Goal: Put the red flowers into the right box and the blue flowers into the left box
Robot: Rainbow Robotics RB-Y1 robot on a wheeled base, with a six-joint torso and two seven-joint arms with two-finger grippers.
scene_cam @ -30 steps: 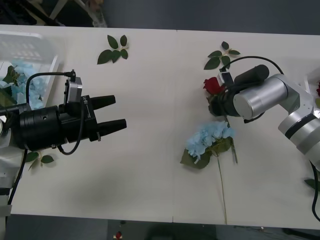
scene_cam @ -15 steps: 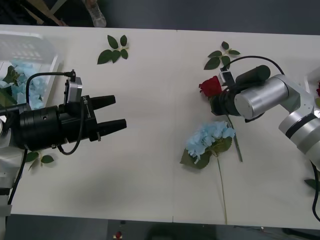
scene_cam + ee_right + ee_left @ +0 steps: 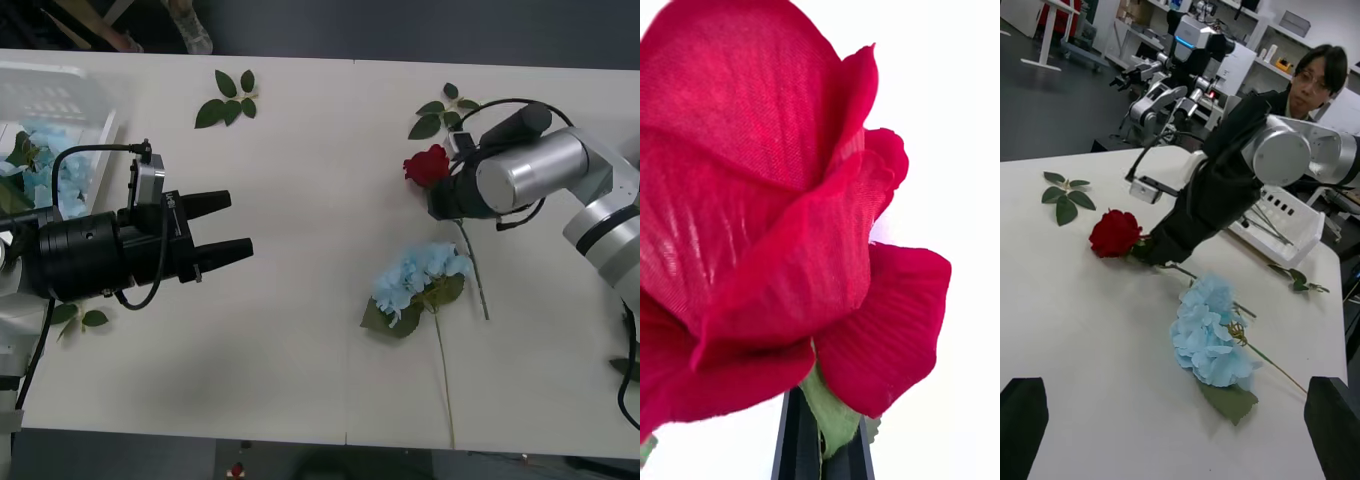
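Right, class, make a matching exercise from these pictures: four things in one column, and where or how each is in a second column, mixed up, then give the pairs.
Column one:
1. red rose
2. blue hydrangea
3. left gripper
4. leaf sprig

Column two:
A. lying on the table, untouched
B. fingers open, holding nothing
C. at the far side of the table, no bloom
D. held just below the bloom by the right gripper

Pairs: 1-D, 2-A, 3-B, 4-C

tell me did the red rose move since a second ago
Yes. The red rose, gripped by the right claw, shifted slightly toward the leaf sprig, away from the blue hydrangea.
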